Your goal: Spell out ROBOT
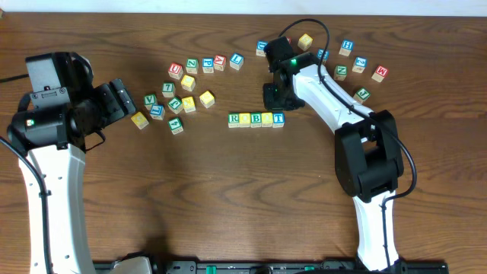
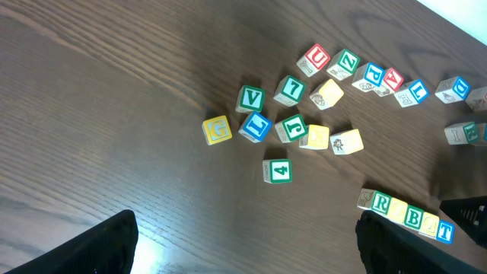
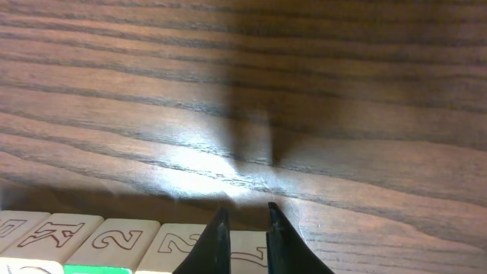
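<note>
ROBOT row (image 1: 256, 119) sits mid-table, five cubes touching. Right gripper (image 3: 247, 213) is pinched together and empty near the T end. Left gripper (image 1: 122, 99) is spread wide, empty.

Table: dark, heavily grained wooden top (image 1: 228, 190), with a patch of glare on it.
Upper row: red U cube (image 1: 176, 69), green Z cube (image 1: 192, 65) and three more lettered cubes in a loose line.
Left cluster: green V cube (image 1: 151, 100), green 7 cube (image 1: 168, 88), green J cube (image 1: 175, 105) and yellow G cube (image 1: 140, 120) huddled close; green 4 cube (image 1: 176, 125) just below.
Right scatter: blue H cube (image 1: 347, 47), red W cube (image 1: 380, 73) and plain yellow cube (image 1: 305, 41), spread apart.
</note>
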Available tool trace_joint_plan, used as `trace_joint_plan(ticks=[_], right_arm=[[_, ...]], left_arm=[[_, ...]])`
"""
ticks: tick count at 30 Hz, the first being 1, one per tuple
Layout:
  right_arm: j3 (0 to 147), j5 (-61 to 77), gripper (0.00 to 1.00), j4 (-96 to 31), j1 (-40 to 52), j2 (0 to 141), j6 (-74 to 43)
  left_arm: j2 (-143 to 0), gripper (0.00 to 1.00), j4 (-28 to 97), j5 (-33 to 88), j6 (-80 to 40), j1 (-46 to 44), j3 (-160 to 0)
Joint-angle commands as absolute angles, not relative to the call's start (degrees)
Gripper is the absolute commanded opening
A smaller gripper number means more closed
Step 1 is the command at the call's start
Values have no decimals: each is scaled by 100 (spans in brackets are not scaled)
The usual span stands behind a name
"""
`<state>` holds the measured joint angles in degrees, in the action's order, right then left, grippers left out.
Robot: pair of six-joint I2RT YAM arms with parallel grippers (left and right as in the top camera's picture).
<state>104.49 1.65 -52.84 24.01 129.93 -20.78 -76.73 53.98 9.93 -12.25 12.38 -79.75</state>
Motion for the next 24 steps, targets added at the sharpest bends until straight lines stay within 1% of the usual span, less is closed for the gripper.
trace_joint_plan(ticks=[1,4,9,13,19,21,24], right_arm=[[10600,121,11,-5312,2344,12619,-2003],[10600,121,10,-5433,2349,12333,-2001],[10600,121,10,-6088,2416,11904,-2005],[10499,121,4,-6659,2569,11963,-2010],[9902,119,4,-6434,2744,11970,-2080],[9695,119,1,-6342,2755,11970,-2193],[9474,121,1,-6222,2753,11970,-2276]], left_arm=[[-7710,91,5415,939,-1293,1258,-8009],[-7710,90,5415,939,-1293,1258,-8009],[-7710,90,5415,939,-1293,1258,-8009],[-7710,91,5415,939,-1293,1258,-8009],[-7710,91,5415,939,-1293,1258,-8009],[-7710,91,5415,939,-1293,1258,-8009],[-7710,91,5415,939,-1293,1258,-8009]])
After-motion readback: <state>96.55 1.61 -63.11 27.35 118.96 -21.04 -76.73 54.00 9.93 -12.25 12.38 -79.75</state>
